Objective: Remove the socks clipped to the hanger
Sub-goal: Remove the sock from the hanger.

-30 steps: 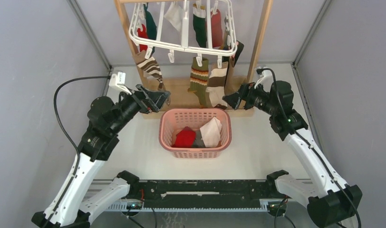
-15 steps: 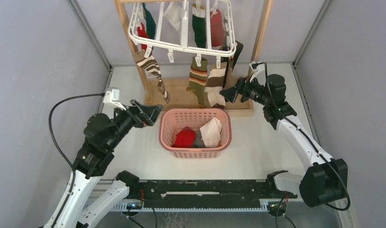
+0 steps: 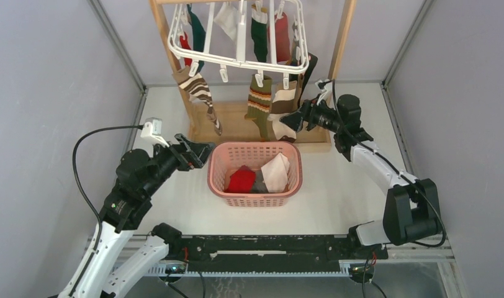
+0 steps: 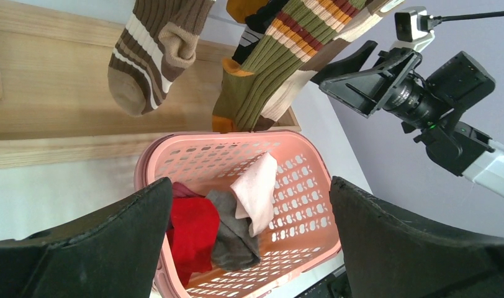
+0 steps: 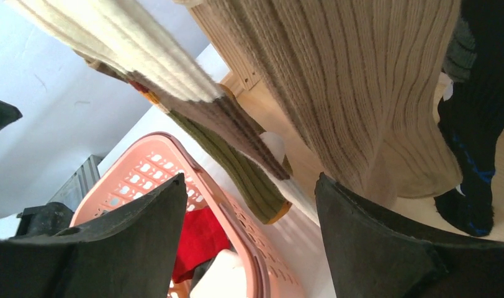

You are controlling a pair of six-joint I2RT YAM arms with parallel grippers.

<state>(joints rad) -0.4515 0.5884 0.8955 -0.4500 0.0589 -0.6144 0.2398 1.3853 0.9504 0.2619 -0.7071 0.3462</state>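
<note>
Socks (image 3: 282, 99) just beside right gripper (image 3: 289, 120)

Ribbed knit socks (image 3: 260, 102), smooth plastic hanger (image 3: 240, 61), matt wooden rack (image 3: 339, 49)

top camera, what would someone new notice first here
The white hanger at top centre, hung with colourful socks, draws the eye first. Below it a pink basket sits mid-table with a few socks inside. The open right hand reaches at the hanging beige sock; the open left hand hovers by the basket's left rim.
</note>
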